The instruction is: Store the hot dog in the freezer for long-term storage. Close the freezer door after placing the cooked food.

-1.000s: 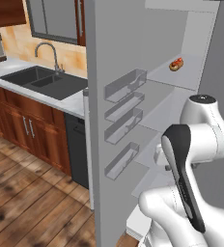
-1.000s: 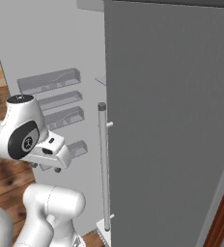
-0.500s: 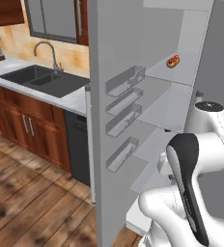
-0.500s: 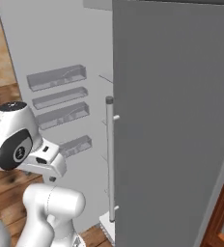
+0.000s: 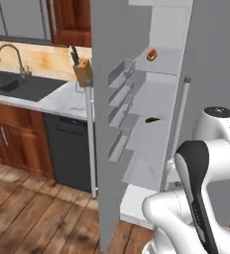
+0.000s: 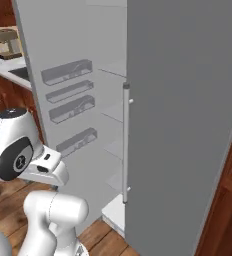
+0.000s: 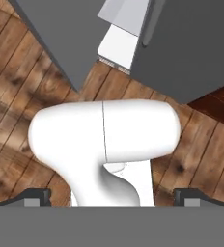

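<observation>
The two-finger gripper points down at the wooden plank floor, its dark tips spread wide with nothing between them. Beyond it, the tall matte grey freezer door stands open, clear bins inside. Farthest, the small tan-bun hot dog lies on an upper pale grey freezer shelf.

The hot dog sits on an upper shelf in the freezer. The freezer door stands open to its left, with the dishwasher and counter beyond.
</observation>
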